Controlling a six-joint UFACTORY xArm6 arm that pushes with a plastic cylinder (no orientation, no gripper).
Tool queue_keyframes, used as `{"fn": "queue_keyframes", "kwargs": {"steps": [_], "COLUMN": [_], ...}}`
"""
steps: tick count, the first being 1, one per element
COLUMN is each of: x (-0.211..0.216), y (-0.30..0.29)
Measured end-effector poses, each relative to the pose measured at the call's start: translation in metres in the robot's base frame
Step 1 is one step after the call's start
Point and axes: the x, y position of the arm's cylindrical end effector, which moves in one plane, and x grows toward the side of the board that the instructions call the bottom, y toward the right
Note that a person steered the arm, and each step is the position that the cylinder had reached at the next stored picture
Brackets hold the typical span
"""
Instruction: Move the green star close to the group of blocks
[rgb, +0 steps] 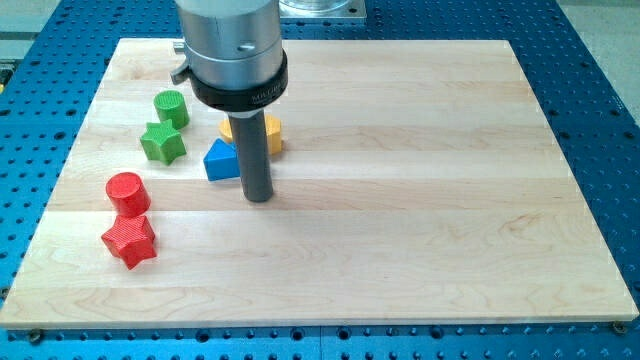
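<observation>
The green star (163, 143) lies near the bench's (400, 250) left side, below the green cylinder (171, 106). My tip (259, 197) stands just right of the blue triangle (222, 160), holding nothing; it probably must go around.

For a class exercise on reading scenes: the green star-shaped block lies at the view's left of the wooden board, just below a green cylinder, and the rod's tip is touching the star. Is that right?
Not quite. In the camera view my tip is not touching the green star-shaped block; it stands beside the blue triangular block, at that block's right. The rest holds: the star lies at the wooden board's left, just below the green cylinder.
</observation>
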Motion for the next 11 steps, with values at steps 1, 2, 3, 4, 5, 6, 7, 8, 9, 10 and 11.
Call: {"fn": "queue_keyframes", "kwargs": {"steps": [1,2,3,4,5,6,7,8,9,10,11], "x": [0.044,0.025,0.005,-0.025,-0.007,-0.048,-0.079,-0.087,-0.087,-0.092,-0.104], "y": [-0.038,-0.077,-0.064,-0.063,-0.110,-0.151,-0.150,-0.162,-0.121,-0.134,-0.187]}}
